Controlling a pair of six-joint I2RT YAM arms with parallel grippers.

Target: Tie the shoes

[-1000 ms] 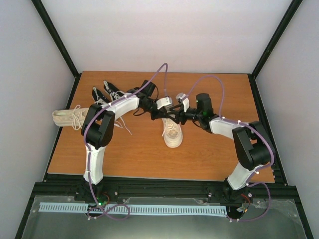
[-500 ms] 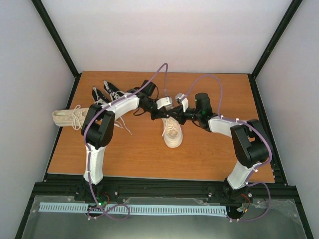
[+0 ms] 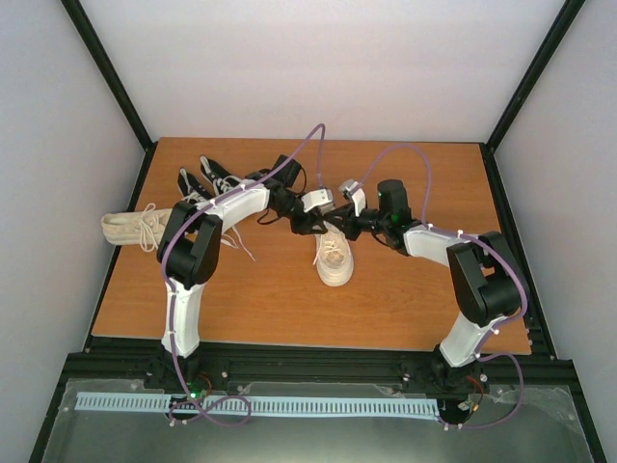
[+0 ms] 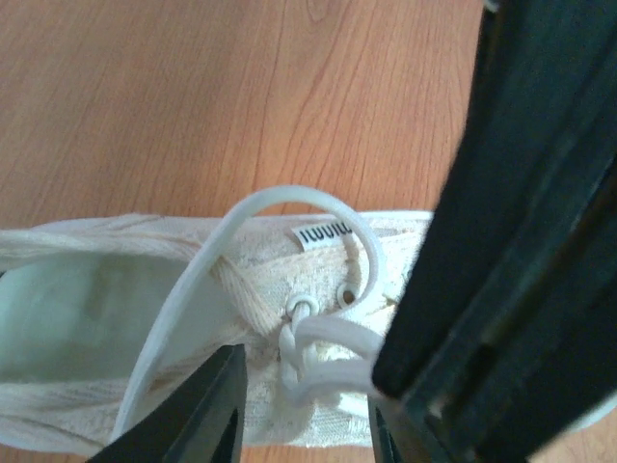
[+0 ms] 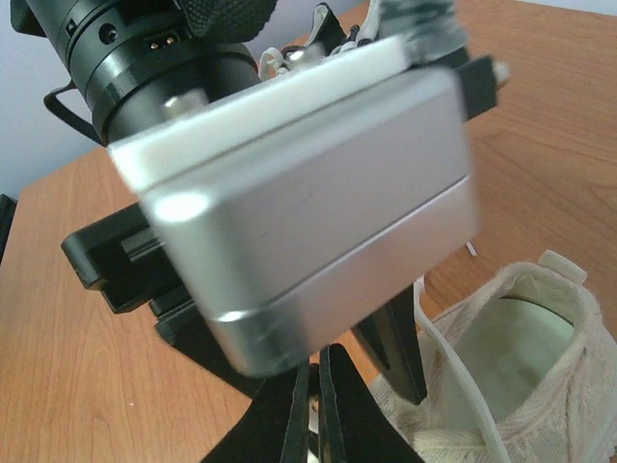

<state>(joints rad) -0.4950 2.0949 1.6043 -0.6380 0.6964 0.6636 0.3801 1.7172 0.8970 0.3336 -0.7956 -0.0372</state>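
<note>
One cream shoe (image 3: 335,258) lies at mid-table, toe toward me; in the left wrist view the same cream shoe (image 4: 116,289) has a pale lace loop (image 4: 289,196) arching over its tongue. My left gripper (image 3: 309,226) hangs over the shoe's opening. Seen in its own view, the left gripper (image 4: 304,415) is open and straddles the knotted lace strands (image 4: 318,352). My right gripper (image 3: 335,230) meets it from the right; up close, this gripper (image 5: 321,410) is shut, pinching the lace. A second cream shoe (image 3: 135,229) and two black shoes (image 3: 207,180) lie at the left.
The left arm's silver wrist camera box (image 5: 308,203) fills the middle of the right wrist view. The right gripper's black body (image 4: 521,212) blocks the right side of the left wrist view. Black frame rails (image 3: 308,359) border the wooden table (image 3: 270,299).
My left gripper's jaws have parted while the right gripper has shut on the lace. Both arms stay over the middle cream shoe, barely shifted.
</note>
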